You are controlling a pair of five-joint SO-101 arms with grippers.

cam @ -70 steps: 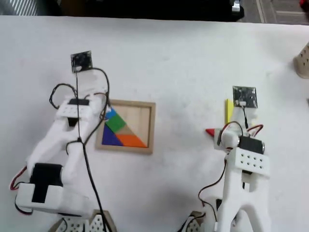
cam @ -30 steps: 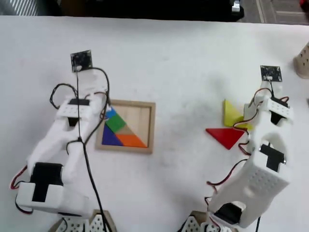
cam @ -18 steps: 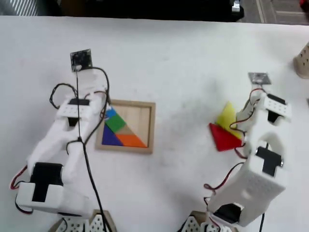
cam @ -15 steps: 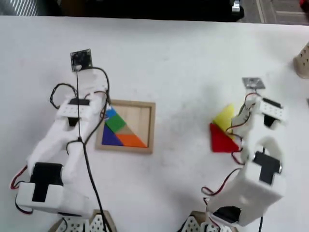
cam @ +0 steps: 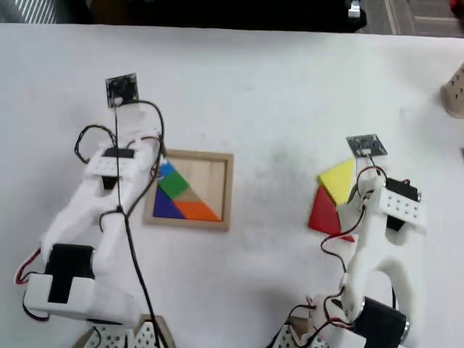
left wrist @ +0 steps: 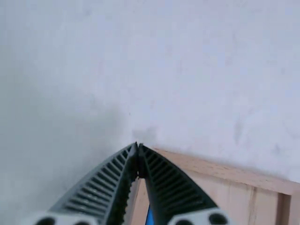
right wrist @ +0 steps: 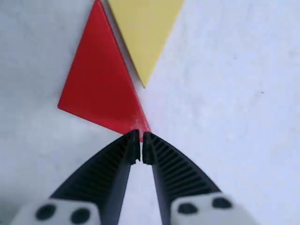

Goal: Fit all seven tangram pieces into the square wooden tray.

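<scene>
– Since its jaws are pinched together with nothing between them, the right gripper (right wrist: 140, 146) reads as a pusher: tips touch the near corner of the red triangle (right wrist: 101, 89), which lies flat. Yellow triangle (right wrist: 145, 28) sits just beyond, point toward red, thin gap.
– Both outside the tray?
– Yes. Right of centre in the high view, well apart from the wooden tray (cam: 230, 190) at left centre. Several coloured pieces (cam: 174, 187) fill its left part; the right part is bare wood.
– Left arm?
– Stretched over the tray's left edge. Left gripper (left wrist: 138, 157) closed, empty, tips at a tray corner. Probably bracing it.
</scene>
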